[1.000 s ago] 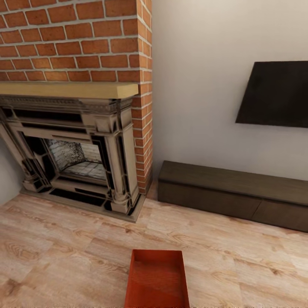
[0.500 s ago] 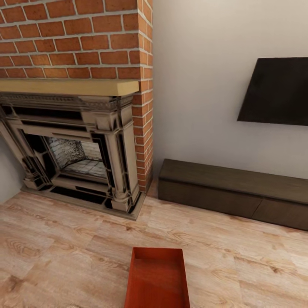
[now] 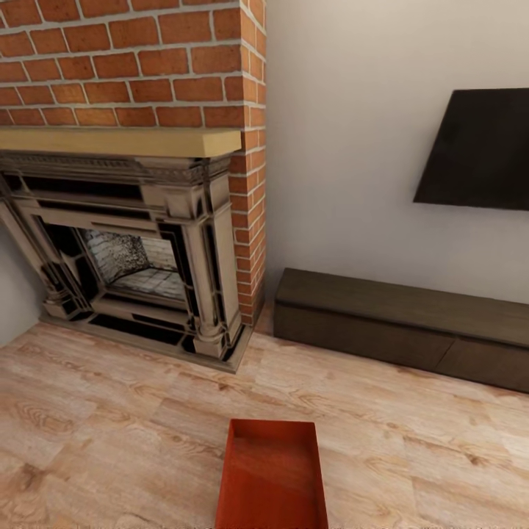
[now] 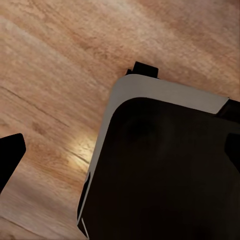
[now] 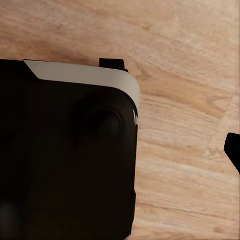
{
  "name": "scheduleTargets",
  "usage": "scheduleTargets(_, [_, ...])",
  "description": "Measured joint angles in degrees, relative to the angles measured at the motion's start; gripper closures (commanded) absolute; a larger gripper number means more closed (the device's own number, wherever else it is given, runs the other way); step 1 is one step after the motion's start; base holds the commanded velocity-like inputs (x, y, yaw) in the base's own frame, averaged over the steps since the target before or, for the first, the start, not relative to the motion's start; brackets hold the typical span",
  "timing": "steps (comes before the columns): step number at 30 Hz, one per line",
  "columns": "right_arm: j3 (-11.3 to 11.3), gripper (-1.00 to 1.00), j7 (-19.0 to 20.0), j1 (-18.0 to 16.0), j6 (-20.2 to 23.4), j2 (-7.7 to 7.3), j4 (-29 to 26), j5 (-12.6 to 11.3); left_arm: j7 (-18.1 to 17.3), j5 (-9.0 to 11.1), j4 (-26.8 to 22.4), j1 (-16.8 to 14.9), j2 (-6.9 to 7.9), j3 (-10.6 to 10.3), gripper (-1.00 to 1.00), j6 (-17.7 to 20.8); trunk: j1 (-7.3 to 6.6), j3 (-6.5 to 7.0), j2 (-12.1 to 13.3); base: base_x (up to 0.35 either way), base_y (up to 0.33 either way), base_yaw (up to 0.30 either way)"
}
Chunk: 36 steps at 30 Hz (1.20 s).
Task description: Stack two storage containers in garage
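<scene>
One orange-red open-top storage container [image 3: 272, 477] lies on the light wood-plank floor [image 3: 110, 433] of the living room, at the bottom middle of the head view, its near end cut off by the picture's edge. The garage is out of view. My left gripper [image 4: 120, 155] hangs over the wood floor beside the robot's dark base [image 4: 165, 170], with one black fingertip [image 4: 10, 155] at the picture's edge; it is open and empty. My right gripper [image 5: 120, 150] is also open and empty, one fingertip [image 5: 234, 150] showing over the planks.
A red brick chimney [image 3: 132, 66] rises over an ornate fireplace [image 3: 125, 250] at the left. A long dark low bench [image 3: 404, 330] runs along the pale wall at the right, under a wall-mounted black TV [image 3: 477, 150]. Wood floor stretches on both sides of the container.
The whole head picture has shifted a little, so the camera has moved: fireplace, bench and container sit slightly higher and further right. Nothing in the room has moved.
</scene>
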Motion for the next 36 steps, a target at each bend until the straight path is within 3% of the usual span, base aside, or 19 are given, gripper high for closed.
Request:
scheduleTargets(20, [-0.1,-1.0,0.0,0.0,-0.01,0.05,0.0,-0.02,0.0,0.0,0.01,-0.01,0.0,0.0,-1.0,0.0,0.0,-1.7,0.0,0.0,0.0,-0.134])
scheduleTargets(36, [-0.17,-1.0,0.19,0.0,0.15,-0.03,0.0,-0.18,0.0,0.0,0.0,0.0,0.0,0.0,-1.0,0.0,0.0,-3.15,0.0,0.0,0.0,-0.011])
